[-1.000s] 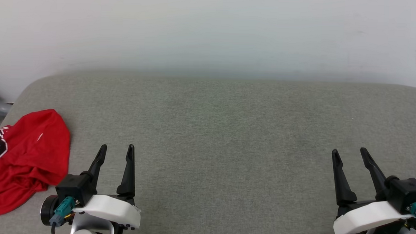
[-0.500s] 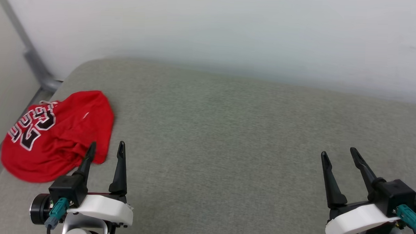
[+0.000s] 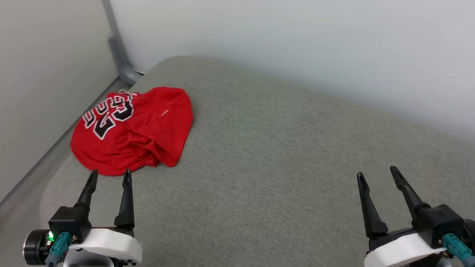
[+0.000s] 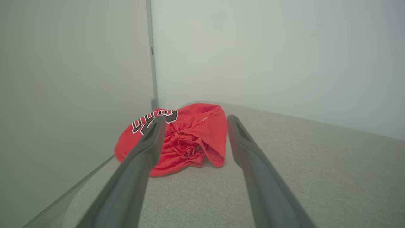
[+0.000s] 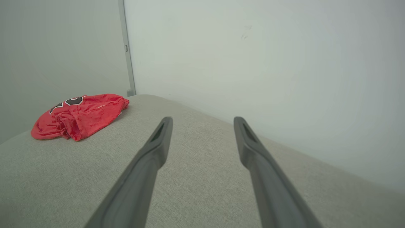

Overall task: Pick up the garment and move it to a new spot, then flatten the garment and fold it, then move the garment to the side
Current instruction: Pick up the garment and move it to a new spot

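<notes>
Left hand [image 3: 110, 172] near bunched-up garment [image 4: 190, 148]

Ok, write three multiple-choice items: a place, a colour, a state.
1. Where does the garment lie on the grey padded surface? A ahead of the left gripper; B at the centre; C off the near edge.
2. Its main colour? A blue; B red; C green.
3. The left gripper and right gripper are: A both open, empty; B both shut; C one shut on cloth.
Answers: 1A, it lies crumpled just beyond that gripper; 2B, red cloth with black-and-white lettering; 3A, fingers spread, nothing held.
</notes>
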